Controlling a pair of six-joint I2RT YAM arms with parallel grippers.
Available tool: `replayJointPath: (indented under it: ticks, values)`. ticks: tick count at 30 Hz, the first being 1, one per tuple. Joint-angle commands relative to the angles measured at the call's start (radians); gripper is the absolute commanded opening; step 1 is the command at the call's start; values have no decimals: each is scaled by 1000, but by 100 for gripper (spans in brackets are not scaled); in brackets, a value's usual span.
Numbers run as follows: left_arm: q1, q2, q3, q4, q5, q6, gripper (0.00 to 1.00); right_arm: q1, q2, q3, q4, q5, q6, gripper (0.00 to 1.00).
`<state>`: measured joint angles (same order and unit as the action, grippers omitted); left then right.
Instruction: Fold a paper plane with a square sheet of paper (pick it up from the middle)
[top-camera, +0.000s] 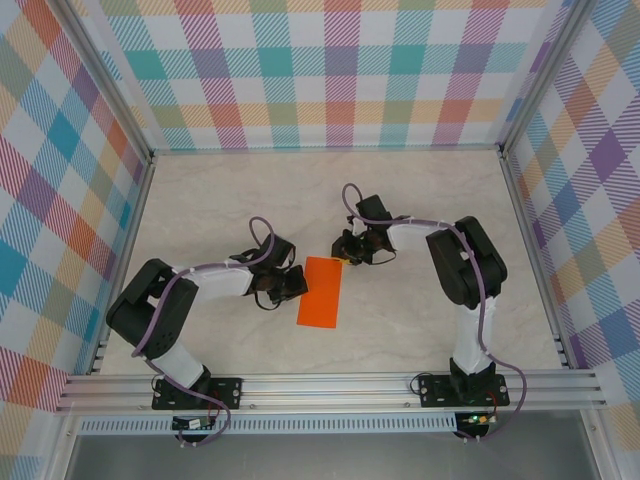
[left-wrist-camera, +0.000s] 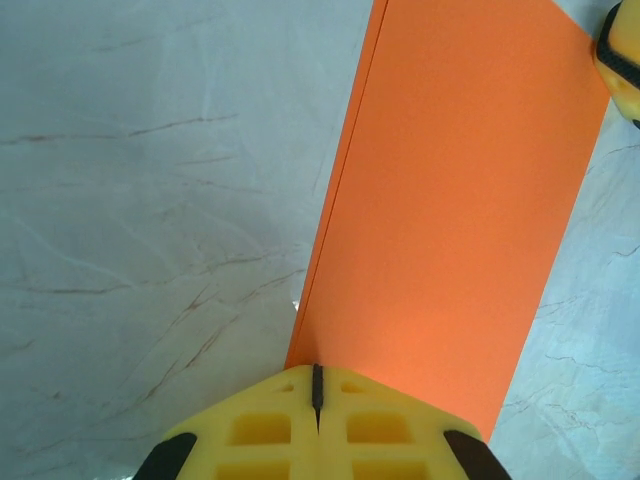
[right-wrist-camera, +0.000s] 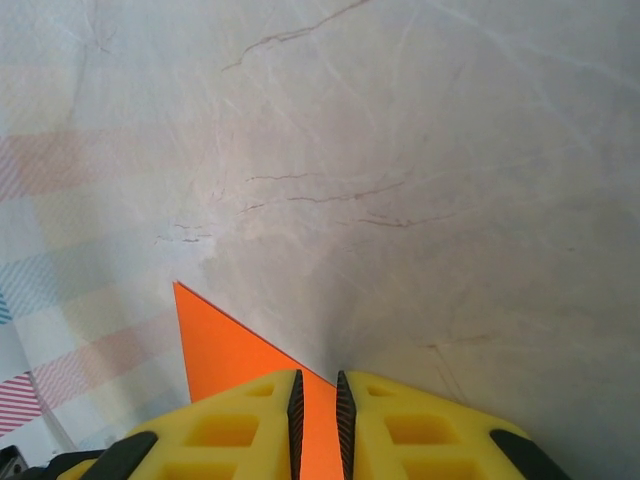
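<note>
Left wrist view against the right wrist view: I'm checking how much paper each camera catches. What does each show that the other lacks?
Left wrist: the square sheet of paper as a long folded strip with a layered edge, the shut left gripper at its near end. Right wrist: one sharp paper corner, the right gripper over it with jaws a slit apart, plaid reflections. Both: orange paper on the marble table.

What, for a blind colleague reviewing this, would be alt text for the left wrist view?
A bright orange folded paper rectangle lies flat on a pale marbled tabletop, stretching away from the camera. The left hand, yellow fingers closed, meets its near end at the frame's bottom.
</note>
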<state>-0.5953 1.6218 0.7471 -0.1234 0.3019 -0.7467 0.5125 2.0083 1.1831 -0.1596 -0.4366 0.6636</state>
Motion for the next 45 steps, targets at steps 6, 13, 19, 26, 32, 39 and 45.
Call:
replayJointPath:
  ticks: [6, 13, 19, 26, 32, 39, 45]
  values:
    - [-8, -42, -62, -97, -1, -54, 0, 57, 6, 38, -118, 114, -49, 22]
    - [-8, -147, -79, -67, 14, -94, 0, 62, -246, 14, -189, 225, -33, 42]
    - [7, -293, -64, -201, -58, -35, 13, 120, -485, -132, -275, 441, 76, 56]
    - [142, -303, -123, -115, 100, -11, 37, 217, -553, -273, -356, 455, 326, 58]
    - [182, -255, -117, -77, 176, -15, 42, 287, -513, -336, -172, 319, 416, 46]
    - [183, -238, -129, -47, 186, -40, 47, 310, -415, -263, -152, 275, 385, 38]
    - [183, -247, -133, -54, 172, -46, 47, 324, -329, -188, -156, 257, 378, 38]
